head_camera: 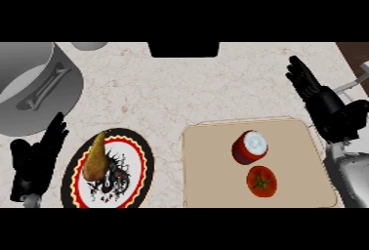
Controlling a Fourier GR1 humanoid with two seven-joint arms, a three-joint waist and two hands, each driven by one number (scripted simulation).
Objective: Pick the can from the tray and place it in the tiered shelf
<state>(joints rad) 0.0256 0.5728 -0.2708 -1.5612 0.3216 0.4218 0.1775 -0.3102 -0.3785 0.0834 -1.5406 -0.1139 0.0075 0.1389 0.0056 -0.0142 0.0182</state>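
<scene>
Your red can (249, 147) sits on the tray (209, 166) near a tomato (261, 181), label unreadable; left hand (36, 161) and right hand (324, 105) both released, fingers straight.

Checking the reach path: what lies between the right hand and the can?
Head view: only bare tray and its rim separate the right hand and the can; the tomato sits aside.

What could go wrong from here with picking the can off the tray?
The red tomato lies close beside the red can with a white end on the tan tray, so the open right hand may nudge it while closing. The can stands upright and could tip over.
</scene>
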